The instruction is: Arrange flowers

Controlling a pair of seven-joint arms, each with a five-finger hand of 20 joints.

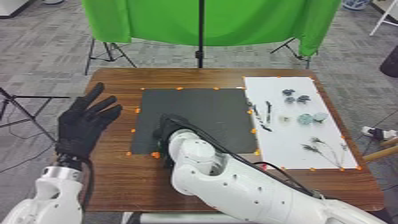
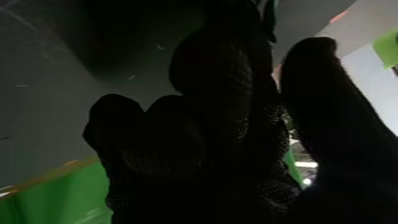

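Three dark blooms (image 1: 290,99), pale green blooms (image 1: 305,119), spindly sprigs (image 1: 312,148), left hand (image 1: 77,122) with fingers apart, right hand (image 1: 169,127), grip unclear

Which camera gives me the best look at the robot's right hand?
The right wrist view: the right hand is large and close there. The head view shows it small, black against the dark mat, and partly behind its own white arm.

Grained brown wood noted on table (image 1: 120,192); matt finish seen on dark sheet (image 1: 200,102), centre; smooth, paper-like surface recorded on white sheet (image 1: 265,91), 3 o'clock; folded cloth observed in green drape (image 1: 258,22), 12 o'clock
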